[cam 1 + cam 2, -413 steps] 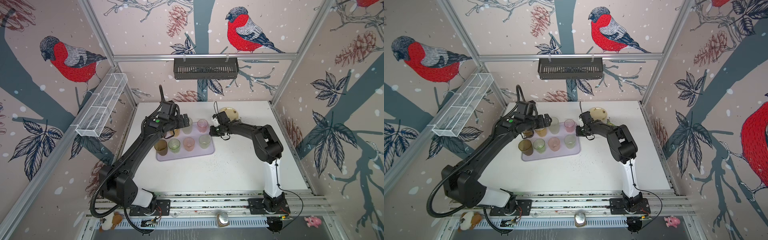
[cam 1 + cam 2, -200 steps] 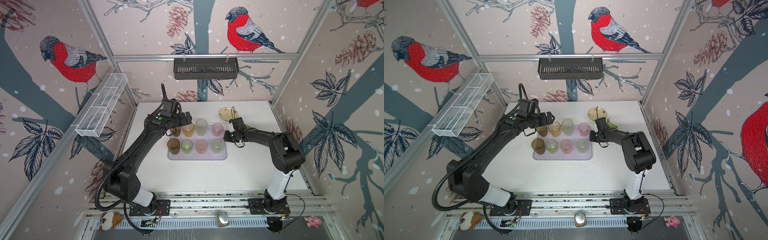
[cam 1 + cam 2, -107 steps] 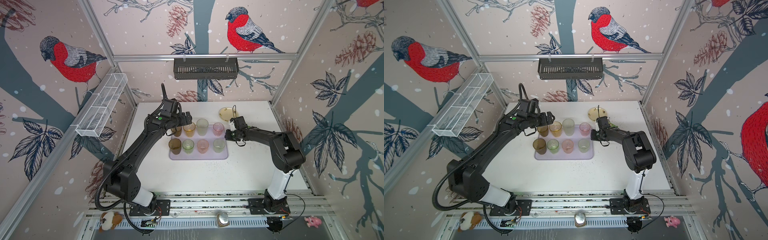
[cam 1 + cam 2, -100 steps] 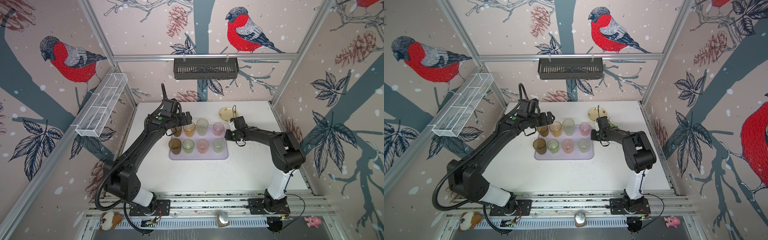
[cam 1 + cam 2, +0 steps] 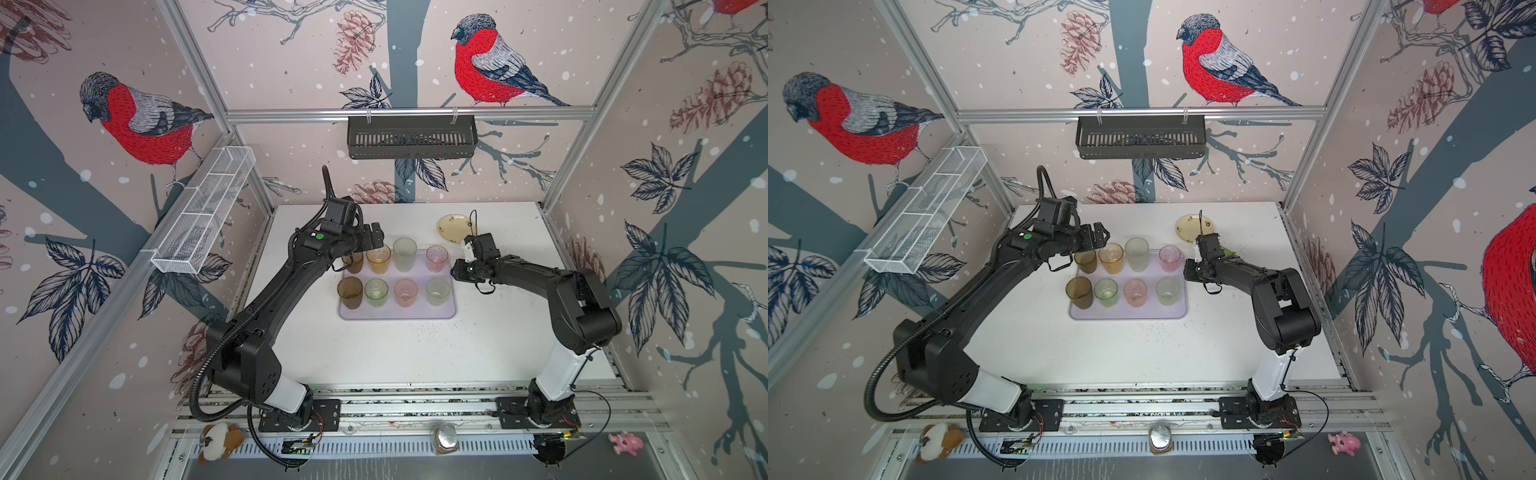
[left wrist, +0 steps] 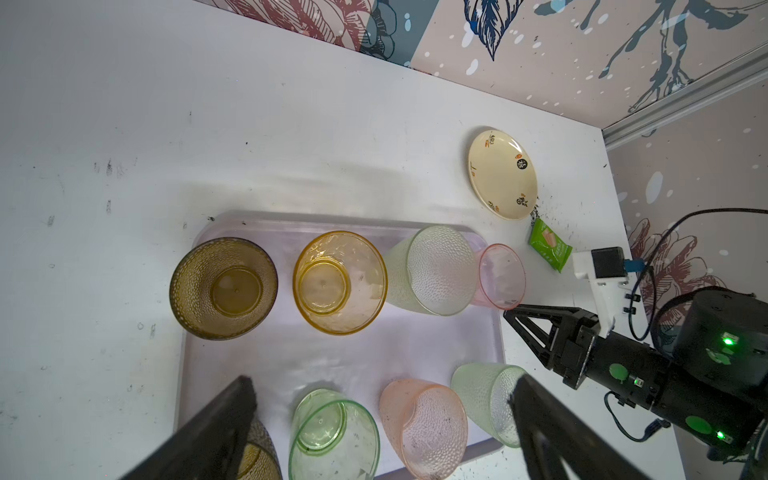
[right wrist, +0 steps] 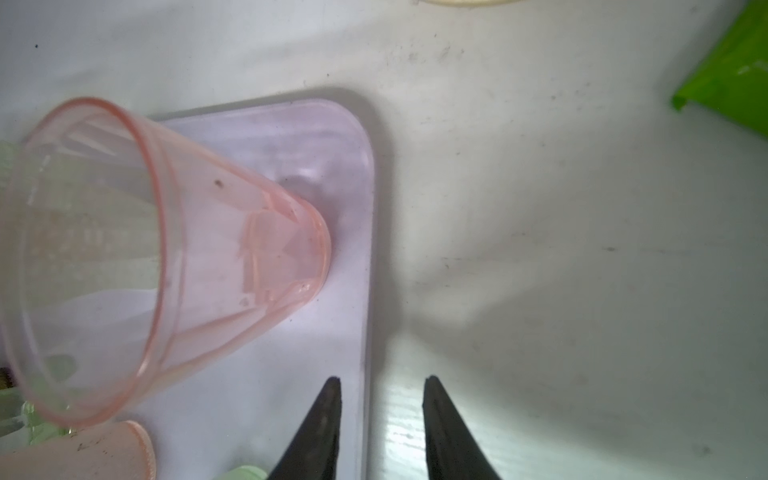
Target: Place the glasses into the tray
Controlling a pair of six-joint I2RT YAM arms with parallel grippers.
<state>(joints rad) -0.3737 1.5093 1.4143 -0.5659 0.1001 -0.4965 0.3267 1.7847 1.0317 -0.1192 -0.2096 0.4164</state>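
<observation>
While eight glasses (image 5: pixel 405 290) stand in the tray (image 5: pixel 399 313), the left gripper (image 5: pixel 375 240) hangs released above; the right gripper (image 7: pixel 382 379), jaws parted, straddles the rim.

I can read no word, number or brand anywhere. The cream round plate (image 6: pixel 498 183) carries a dark round stamp with a character and small orange marks near its rim, all too small for me to make out. The green foil packet (image 6: pixel 549 245) beside it shows a pale printed patch, but no lettering I can read.
</observation>
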